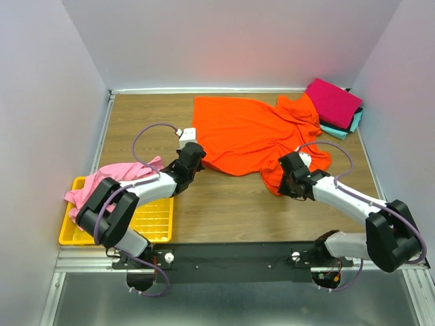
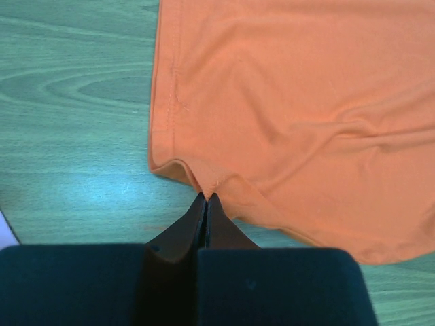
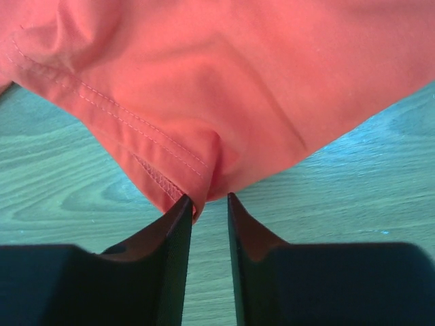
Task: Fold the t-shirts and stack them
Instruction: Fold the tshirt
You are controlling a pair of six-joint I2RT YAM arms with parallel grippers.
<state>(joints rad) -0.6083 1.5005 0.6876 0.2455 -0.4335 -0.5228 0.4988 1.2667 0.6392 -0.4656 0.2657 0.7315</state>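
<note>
Step in hand, I judge: grasping. From above, orange shirt (image 1: 251, 132) lies spread at the table's (image 1: 224, 210) far middle. Left wrist: left gripper (image 2: 206, 198) pinched tight on its edge. Right wrist: right gripper (image 3: 209, 202) narrow, cloth fold between tips, not yet clamped. Next needs a firm right grip, then an even lift.

Plain pale walls (image 1: 238, 41) close in three sides; a wood-grain table (image 1: 224, 210) lies between them, evenly lit; a metal rail (image 1: 75, 258) edges its near side.

The magenta shirt (image 1: 333, 100) hides most of the teal shirt (image 1: 338, 130) beneath.
</note>
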